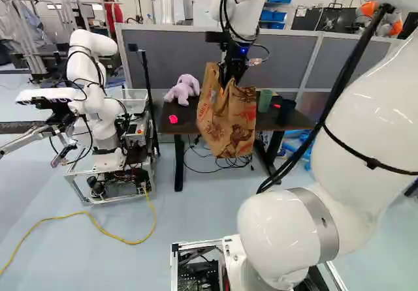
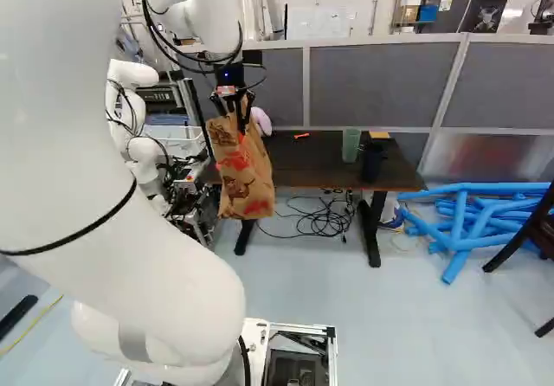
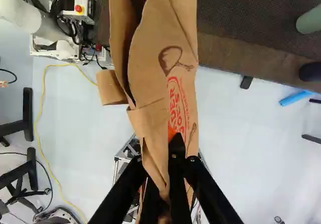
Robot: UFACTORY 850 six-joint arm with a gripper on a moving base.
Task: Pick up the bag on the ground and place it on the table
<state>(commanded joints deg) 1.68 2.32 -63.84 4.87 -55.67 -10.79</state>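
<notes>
The tool (image 2: pixel 235 113) grips the bag (image 1: pixel 225 121) off the floor (image 2: pixel 450 334), seemingly at the near edge of the tabletop (image 2: pixel 303 165); only placing remains.

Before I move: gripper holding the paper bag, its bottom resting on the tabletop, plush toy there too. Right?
No: the left base view shows the bag hanging, its bottom below the tabletop. The gripper holds it, and the plush toy is on the tabletop.

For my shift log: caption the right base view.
Claw holds the bag in front of the table, not yet on it.
</notes>
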